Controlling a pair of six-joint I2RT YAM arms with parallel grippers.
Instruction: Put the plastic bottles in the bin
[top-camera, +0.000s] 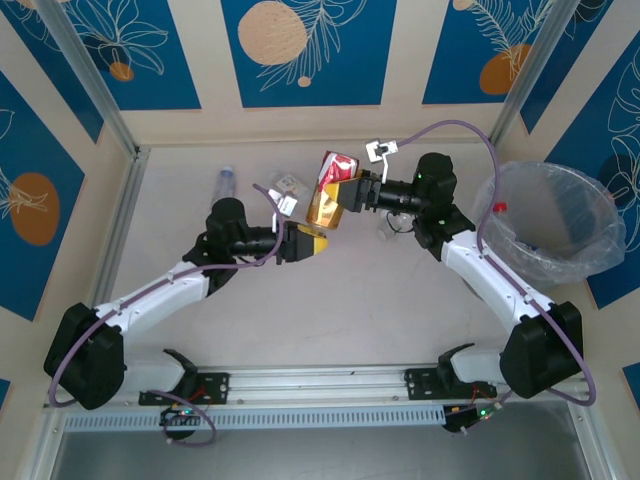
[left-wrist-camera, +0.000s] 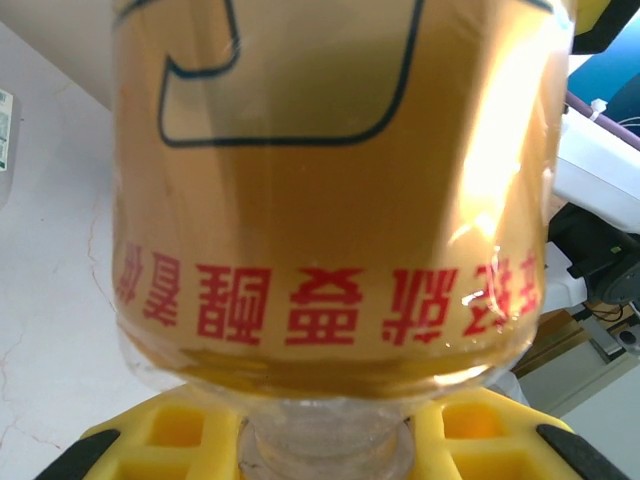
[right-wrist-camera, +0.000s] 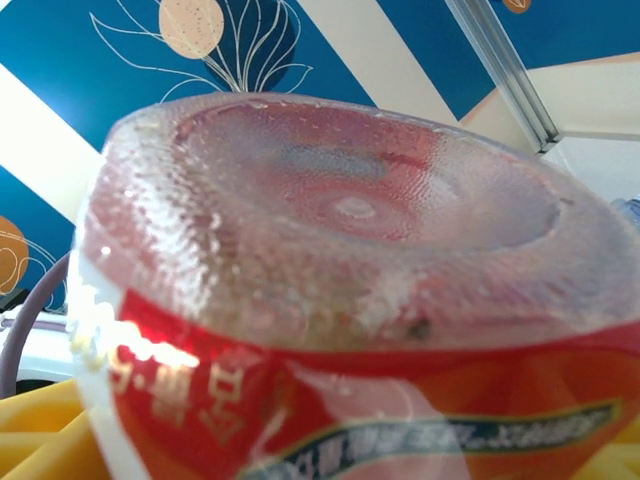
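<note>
- The left gripper is clenched on the golden-labelled bottle. In the left wrist view the clear neck sits between the yellow pads, and the body rises away from them, its label printed with red characters.
- The right gripper is open at the base of the same bottle. In the right wrist view its clear, dimpled base faces the camera and the red part of the label wraps below it, with a yellow pad at the lower edge.
- From above, the held bottle is near the middle of the surface, toward the far wall — its red part just beyond its golden part.
- The bin stands at the right edge of the surface, beside the right arm and well apart from the held bottle. Its crinkled clear liner holds a bottle with a red cap near the left rim, and something dark further in (too unclear to name).
- A clear bottle with a blue cap lies on the surface at the far left, beyond the left arm.
- A small clear bottle lies between that one and the held bottle.
</note>
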